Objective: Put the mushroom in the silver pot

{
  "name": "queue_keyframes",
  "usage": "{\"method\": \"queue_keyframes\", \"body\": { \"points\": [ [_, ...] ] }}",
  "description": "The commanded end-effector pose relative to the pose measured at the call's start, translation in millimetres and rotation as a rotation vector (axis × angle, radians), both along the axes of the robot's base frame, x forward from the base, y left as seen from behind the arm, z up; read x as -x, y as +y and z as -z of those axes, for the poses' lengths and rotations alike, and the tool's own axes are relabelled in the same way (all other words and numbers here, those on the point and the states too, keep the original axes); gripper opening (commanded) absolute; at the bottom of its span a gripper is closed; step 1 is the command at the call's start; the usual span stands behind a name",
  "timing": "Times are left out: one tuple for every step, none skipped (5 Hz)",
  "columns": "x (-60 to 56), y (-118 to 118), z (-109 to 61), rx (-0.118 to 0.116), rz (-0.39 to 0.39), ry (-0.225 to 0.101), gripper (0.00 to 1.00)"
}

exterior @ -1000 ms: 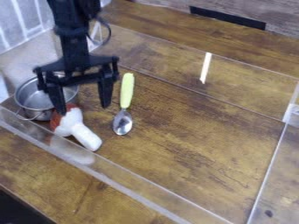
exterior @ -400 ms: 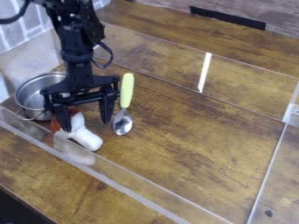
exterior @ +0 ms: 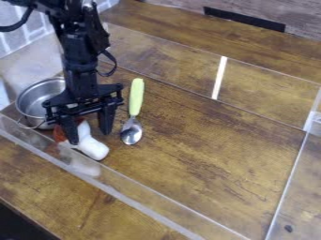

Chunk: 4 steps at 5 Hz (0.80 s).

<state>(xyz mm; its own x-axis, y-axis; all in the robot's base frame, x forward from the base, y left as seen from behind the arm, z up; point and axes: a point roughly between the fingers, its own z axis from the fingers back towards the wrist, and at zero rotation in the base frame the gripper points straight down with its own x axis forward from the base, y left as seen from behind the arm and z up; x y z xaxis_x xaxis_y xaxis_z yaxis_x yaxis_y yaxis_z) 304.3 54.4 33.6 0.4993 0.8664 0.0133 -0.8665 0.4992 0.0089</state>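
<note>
1. Mushroom (exterior: 85,142): toy with a thick cream-white stem lying on its side on the table (exterior: 213,141), left of centre in the frame. The stem end points toward the lower right. The reddish-brown cap is at the upper-left end, only a sliver of it showing.
2. Gripper (exterior: 85,120): black, pointing straight down over the mushroom. Its fingers (exterior: 111,120) stand apart, one on each side of the stem. Contact with the stem cannot be judged.
3. Pot (exterior: 38,101): small, round, shiny steel, at the left edge of the frame, just up and left of the mushroom. The black arm covers its right rim; the handles are hard to make out.
4. Spoon (exterior: 133,112): metal bowl, yellow-green handle, lying just right of the fingers, handle pointing up the frame.
5. Hard to read: most of the mushroom cap is hidden behind the left finger. A clear raised edge (exterior: 150,217) along the near side of the table reflects the lower end of the stem.
</note>
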Motion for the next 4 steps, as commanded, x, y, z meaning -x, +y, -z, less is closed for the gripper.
{"method": "queue_keyframes", "body": {
  "points": [
    [-2.0,0,0.8,-0.014,-0.063,-0.03,0.0],
    [2.6,6,2.2,-0.016,-0.126,-0.029,0.0],
    [8.5,11,3.4,-0.021,-0.184,-0.028,0.0],
    [11.0,10,4.6,-0.026,-0.132,-0.027,0.0]
  ]
}}
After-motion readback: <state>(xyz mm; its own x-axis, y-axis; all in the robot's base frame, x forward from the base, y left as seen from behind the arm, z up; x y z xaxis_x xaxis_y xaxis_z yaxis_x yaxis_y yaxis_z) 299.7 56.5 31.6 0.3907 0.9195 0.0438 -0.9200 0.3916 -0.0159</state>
